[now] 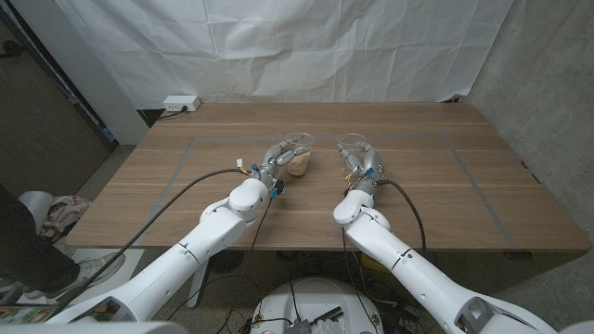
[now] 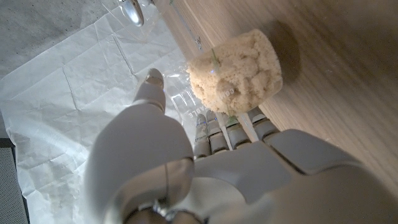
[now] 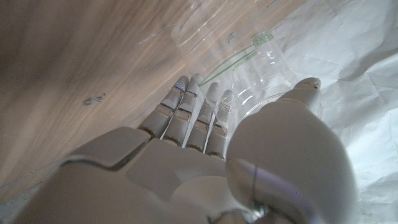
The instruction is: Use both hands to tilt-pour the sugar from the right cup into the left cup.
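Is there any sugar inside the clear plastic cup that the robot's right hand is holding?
No, in the right wrist view the clear plastic cup in the right hand looks see-through and empty.

In the head view the left hand covers the side of the left cup toward seven o'clock, so the grip cannot be judged there. The right hand hides the lower wall of the right cup; whether any sugar remains inside is too small to tell. In the right wrist view that clear cup is blurred against the white sheet, its rim lost. At nine o'clock a person's dark leg is cut by the frame edge.
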Controlling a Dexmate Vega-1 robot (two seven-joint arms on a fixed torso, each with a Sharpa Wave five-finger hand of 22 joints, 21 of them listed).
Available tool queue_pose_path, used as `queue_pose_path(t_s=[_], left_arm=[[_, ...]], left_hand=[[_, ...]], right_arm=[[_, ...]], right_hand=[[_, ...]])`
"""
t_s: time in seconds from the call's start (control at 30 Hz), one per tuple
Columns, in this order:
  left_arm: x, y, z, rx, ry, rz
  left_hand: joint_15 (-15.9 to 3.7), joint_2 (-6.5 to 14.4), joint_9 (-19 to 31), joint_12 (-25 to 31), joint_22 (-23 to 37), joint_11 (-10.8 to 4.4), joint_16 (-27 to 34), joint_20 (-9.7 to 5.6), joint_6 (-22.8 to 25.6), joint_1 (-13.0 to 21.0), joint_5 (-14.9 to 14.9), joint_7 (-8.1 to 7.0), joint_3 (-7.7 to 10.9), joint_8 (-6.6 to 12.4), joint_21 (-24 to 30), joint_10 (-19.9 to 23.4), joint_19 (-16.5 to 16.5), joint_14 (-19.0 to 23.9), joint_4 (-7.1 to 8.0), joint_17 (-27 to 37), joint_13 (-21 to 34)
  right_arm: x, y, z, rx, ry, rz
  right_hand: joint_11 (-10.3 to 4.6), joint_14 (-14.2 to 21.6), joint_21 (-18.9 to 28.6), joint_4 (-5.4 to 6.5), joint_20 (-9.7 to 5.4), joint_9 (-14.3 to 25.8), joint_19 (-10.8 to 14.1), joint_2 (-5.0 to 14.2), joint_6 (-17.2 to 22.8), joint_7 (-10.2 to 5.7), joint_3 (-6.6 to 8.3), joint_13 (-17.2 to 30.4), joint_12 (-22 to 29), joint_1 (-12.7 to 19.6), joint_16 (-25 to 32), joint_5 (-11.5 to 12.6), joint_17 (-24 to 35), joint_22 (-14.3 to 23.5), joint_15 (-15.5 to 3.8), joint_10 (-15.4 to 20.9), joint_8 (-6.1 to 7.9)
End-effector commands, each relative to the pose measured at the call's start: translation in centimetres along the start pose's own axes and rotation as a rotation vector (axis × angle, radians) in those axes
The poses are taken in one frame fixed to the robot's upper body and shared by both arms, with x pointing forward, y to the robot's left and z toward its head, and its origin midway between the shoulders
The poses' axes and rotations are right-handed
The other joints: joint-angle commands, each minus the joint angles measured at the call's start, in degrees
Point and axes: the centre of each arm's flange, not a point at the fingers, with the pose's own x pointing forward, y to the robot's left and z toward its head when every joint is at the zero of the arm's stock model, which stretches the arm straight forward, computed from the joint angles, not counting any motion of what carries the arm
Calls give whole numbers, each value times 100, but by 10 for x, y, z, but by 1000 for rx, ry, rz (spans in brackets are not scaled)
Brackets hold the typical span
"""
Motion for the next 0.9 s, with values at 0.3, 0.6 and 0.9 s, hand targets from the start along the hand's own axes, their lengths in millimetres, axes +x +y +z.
queue_pose_path(t_s=[0.3,0.6,0.9], left_arm=[[0,4,10,31,-28,-73],[-1,6,13,41,-35,-101],[0,8,15,46,-34,-130]], left_hand=[[123,-5,18,-145,21,169,-140,36,-541,-7,23,168,17,-146,-74,-541,-241,-364,18,16,4],[405,-25,-5,-211,30,439,-280,113,-1326,-84,26,367,-13,-226,-193,-1231,-559,-996,39,19,19],[734,3,-48,-227,55,723,-330,239,-2231,-179,25,592,-14,-242,-378,-2117,-1070,-1827,71,5,40]], right_arm=[[-1,-7,-6,29,-9,105],[1,-9,-7,37,-9,173],[1,-9,-8,33,-10,196]], right_hand=[[204,-480,-24,140,169,-40,-91,-146,-809,208,-10,-146,-435,-261,6,32,-314,1,-370,-578,-416],[432,-1094,-152,318,472,-129,-354,-295,-1801,444,1,-293,-875,-635,15,22,-580,-16,-7,-1229,-958],[539,-1520,-259,408,663,-180,-578,-342,-2210,510,14,-369,-1138,-829,4,24,-702,-26,197,-1618,-1124]])
